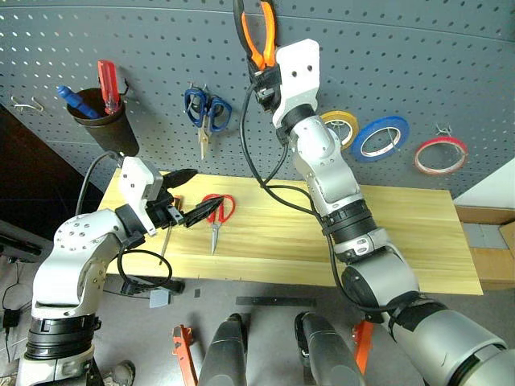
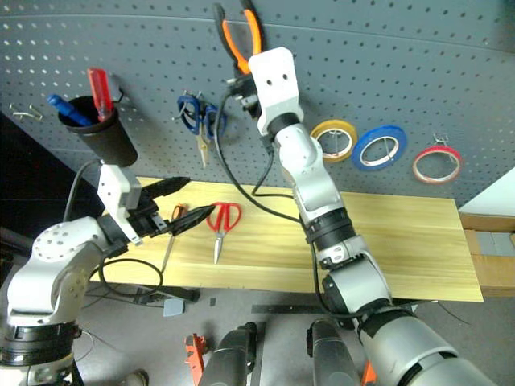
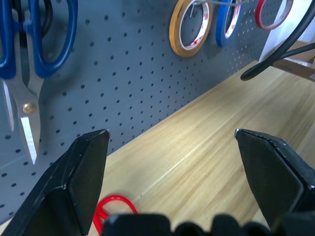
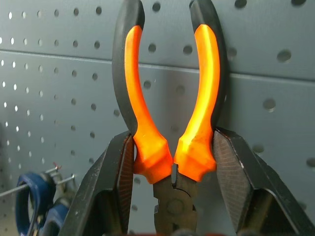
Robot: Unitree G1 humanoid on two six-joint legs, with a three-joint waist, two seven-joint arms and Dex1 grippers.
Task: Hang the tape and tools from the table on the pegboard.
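Pegboard point(image 1: 418, 48) cup point(image 1: 103, 125); screwdriver point(image 1: 109, 86) inside

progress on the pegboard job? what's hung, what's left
Done: red tape hangs on the pegboard. In hand: right tool is shut on the orange-and-black pliers, raised against the board, not yet hooked. Left: red-handled scissors and a slim tool beside them lie on the table; left tool hovers open above them.

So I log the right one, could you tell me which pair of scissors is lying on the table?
The red-handled scissors, flat on the table; the blue-handled pair hangs on the pegboard.
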